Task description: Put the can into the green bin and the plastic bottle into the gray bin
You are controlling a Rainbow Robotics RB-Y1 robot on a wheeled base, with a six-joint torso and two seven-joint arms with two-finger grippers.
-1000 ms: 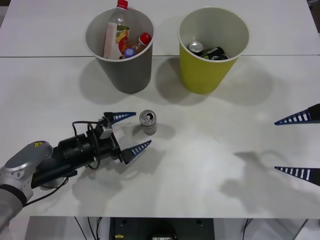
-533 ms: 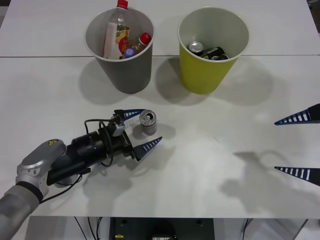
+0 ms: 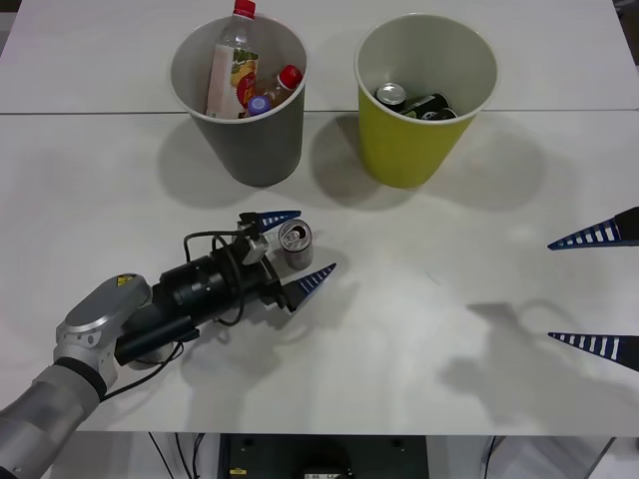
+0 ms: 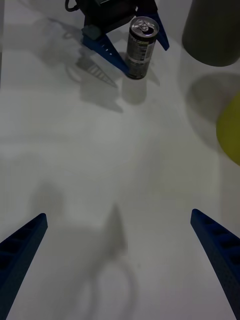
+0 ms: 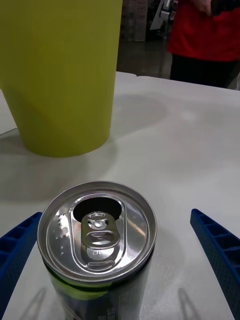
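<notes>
The can (image 3: 296,243) stands upright on the white table, silver top with an open pull-tab, dark body. My left gripper (image 3: 317,239) is open, with one blue finger on each side of the can and not touching it. Seen from the left wrist, the can (image 5: 97,240) sits close between the fingers (image 5: 220,255). The gray bin (image 3: 240,150) at the back left holds plastic bottles (image 3: 232,70). The green bin (image 3: 409,150) at the back right holds other cans (image 3: 414,102). My right gripper (image 3: 549,290) waits open at the table's right edge.
The right wrist view has the can (image 4: 141,47) and the left gripper's fingers (image 4: 105,50) far off, with bare table before the right gripper (image 4: 119,213). A seam (image 3: 559,110) crosses the table behind the bins.
My left gripper has slid right along the table, and its open fingers now straddle the can. The can, the bins and the right arm have not moved.
</notes>
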